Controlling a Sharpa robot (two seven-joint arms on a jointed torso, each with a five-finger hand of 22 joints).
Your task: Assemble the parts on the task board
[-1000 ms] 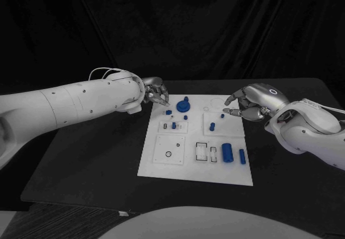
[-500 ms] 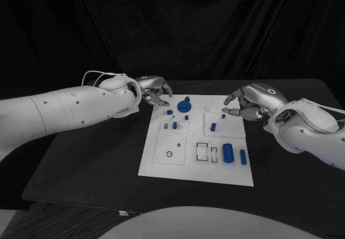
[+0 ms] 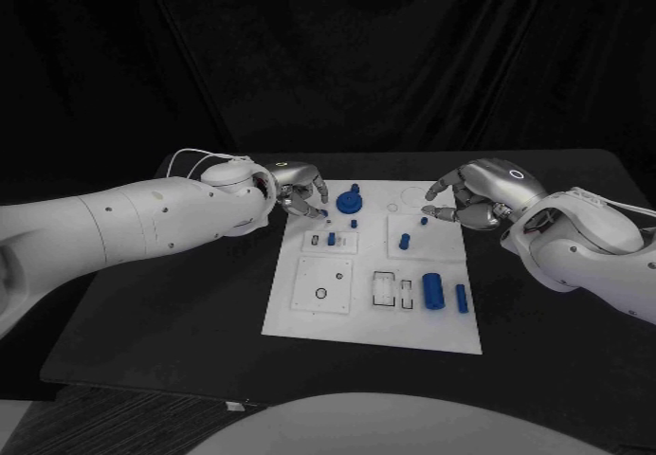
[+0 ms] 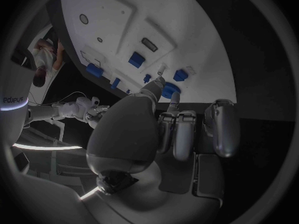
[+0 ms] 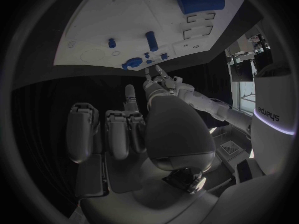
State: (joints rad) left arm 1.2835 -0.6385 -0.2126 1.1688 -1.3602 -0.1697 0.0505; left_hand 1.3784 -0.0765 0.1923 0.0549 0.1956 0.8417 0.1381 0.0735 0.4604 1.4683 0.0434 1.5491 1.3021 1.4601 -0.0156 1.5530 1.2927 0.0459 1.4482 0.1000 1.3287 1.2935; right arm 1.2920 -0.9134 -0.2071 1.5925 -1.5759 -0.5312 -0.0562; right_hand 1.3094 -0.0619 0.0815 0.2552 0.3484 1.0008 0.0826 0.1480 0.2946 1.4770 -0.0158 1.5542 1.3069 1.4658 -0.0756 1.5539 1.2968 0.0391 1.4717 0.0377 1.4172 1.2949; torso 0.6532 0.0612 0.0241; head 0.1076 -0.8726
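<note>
White plastic, the task board (image 3: 308, 313) lies in the middle of the black counter (image 3: 164, 313), with small blue parts spread over it. Compared with a second ago, the left arm has rolled at the wrist and its silver left hand (image 3: 299, 195) has dipped toward the board's corner at about eleven o'clock, so the fingertips now hang over the small blue peg (image 3: 321, 214) and just beside the round blue knob part (image 3: 350, 201). That suggests the reach for a part is closing in, though no part looks lifted or seated yet, so the assembly seems to be at an early stage. The left wrist view shows this hand's fingers curled loosely, one finger stretched forward toward the blue pieces; whether it touches any of them cannot be told, and nothing is visibly pinched. The right hand (image 3: 474, 196) has not moved: it hovers over the board's edge at about two o'clock, fingers curved downward and apart, holding nothing, near a small blue stud (image 3: 423, 222). Further in, an upright blue pin (image 3: 404, 241) stands on the board at about three o'clock from the centre. Nearer the robot, at about five o'clock, a large blue cylinder (image 3: 432, 291) and a thinner blue rod (image 3: 461, 299) lie side by side, well apart from both hands.
</note>
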